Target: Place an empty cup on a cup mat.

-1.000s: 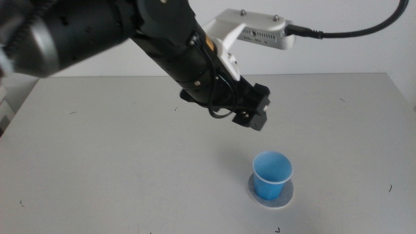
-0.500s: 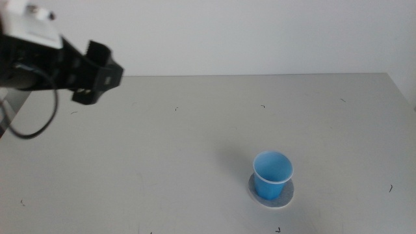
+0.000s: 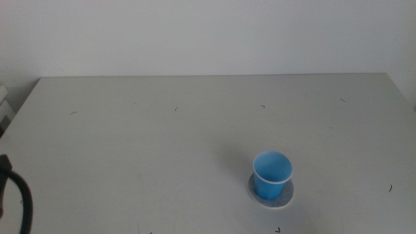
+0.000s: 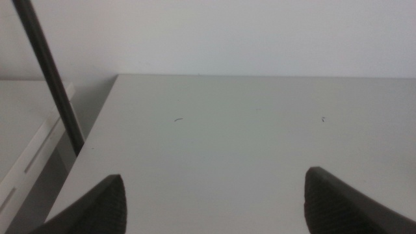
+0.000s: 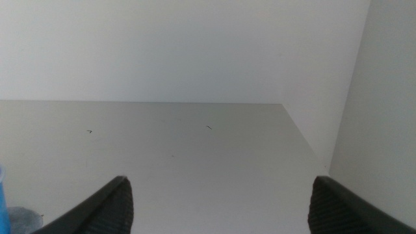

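The blue cup stands upright and empty on the round grey cup mat, at the front right of the table in the middle view. No gripper is near it. My left gripper is open and empty, drawn back at the table's left end, out of the middle view. My right gripper is open and empty at the right side. A sliver of the cup and of the mat shows at the edge of the right wrist view.
A dark cable curls in at the front left corner of the middle view and a straight dark pole shows in the left wrist view. The grey table has only small dark specks. A white wall stands behind it.
The left arm has drawn back from above the cup, swung to the left and left the middle view. The cup has stayed on the mat.
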Controlling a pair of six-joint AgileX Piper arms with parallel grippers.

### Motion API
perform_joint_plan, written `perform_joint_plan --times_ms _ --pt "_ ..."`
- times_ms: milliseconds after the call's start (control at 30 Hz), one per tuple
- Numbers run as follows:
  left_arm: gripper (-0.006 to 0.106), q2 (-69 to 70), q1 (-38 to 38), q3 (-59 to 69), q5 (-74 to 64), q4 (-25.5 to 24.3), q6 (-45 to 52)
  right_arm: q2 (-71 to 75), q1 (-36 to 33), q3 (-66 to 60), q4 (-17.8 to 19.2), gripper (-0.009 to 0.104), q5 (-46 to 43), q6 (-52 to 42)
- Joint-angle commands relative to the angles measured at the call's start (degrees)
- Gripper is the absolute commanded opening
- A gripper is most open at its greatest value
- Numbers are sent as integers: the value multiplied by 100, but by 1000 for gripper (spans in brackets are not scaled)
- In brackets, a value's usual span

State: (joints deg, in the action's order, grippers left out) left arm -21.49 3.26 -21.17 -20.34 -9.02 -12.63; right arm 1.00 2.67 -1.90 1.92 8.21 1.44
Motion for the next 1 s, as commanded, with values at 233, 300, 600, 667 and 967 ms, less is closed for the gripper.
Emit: perform_joint_plan --times_ms 233,300,600,667,967 --pt "105 1568 -384 1648 1299 88 -62 110 -6 66 52 94 -444 -49" --pt "105 1862 -384 1893 1299 121 -131 110 -6 66 52 94 -444 -49" --pt "105 2306 -366 2265 1099 121 -399 110 -6 66 52 94 -444 -49" --pt "105 2306 -366 2265 1050 121 -399 110 -6 66 52 94 -444 -49" --pt "105 2306 -366 2265 1025 116 -399 110 -6 66 52 94 -444 -49"
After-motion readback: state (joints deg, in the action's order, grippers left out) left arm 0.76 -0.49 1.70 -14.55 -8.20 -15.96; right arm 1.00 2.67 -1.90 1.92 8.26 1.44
